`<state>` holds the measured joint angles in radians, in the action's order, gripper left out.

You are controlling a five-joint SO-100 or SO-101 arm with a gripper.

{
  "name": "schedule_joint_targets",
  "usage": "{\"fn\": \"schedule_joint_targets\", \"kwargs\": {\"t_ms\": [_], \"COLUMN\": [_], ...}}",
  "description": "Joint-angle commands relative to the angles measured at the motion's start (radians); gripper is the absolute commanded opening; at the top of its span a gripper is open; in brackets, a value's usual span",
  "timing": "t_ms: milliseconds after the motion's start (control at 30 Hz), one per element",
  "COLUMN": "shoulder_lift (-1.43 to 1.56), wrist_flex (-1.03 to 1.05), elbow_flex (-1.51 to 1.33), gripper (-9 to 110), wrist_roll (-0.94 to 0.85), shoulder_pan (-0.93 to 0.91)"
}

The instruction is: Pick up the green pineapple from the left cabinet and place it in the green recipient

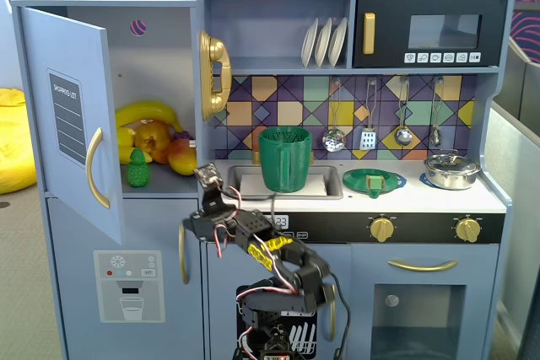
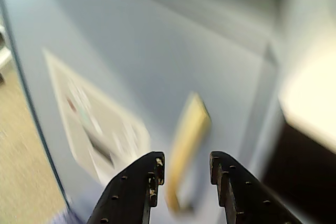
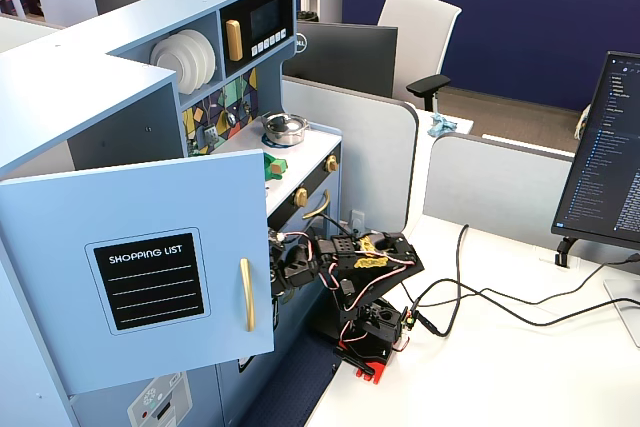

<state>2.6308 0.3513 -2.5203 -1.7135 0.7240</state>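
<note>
The green pineapple [image 1: 137,169] stands on the shelf of the left cabinet [image 1: 160,65], in front of yellow bananas and orange-red fruits. The cabinet's door [image 1: 72,115] is swung open; it also shows in a fixed view [image 3: 150,282] with its shopping-list label. The green recipient [image 1: 284,158] stands upright in the sink. My gripper [image 1: 194,227] is below the counter edge, in front of the lower cupboard, lower than the pineapple and to its right. In the wrist view the gripper [image 2: 186,169] is open and empty, with a blurred gold handle [image 2: 186,140] showing between the jaws.
A flat green dish [image 1: 374,181] and a metal pot [image 1: 450,170] sit on the counter right of the sink. The open door's edge juts out left of my arm [image 3: 350,267]. Cables [image 3: 480,307] run over the white desk.
</note>
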Motion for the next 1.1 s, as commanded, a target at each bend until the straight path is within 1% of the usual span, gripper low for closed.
{"fn": "schedule_joint_targets", "kwargs": {"t_ms": [0,133,300,367,433,600,1067], "shoulder_lift": [-0.141,-0.264,-0.345,-0.37,-0.394,-0.459,-0.638], "wrist_flex": [-0.074,-0.129,-0.219,-0.242,-0.268,-0.344,-0.52], "elbow_flex": [0.207,0.328,0.399,0.422,0.443,0.485,0.554], "gripper": [1,8,24,32,36,39,38], "wrist_roll": [-0.017,-0.009,0.015,0.035,0.057,0.091,0.086], "shoulder_pan": [0.037,0.057,0.078,0.061,0.043,0.009,0.02]}}
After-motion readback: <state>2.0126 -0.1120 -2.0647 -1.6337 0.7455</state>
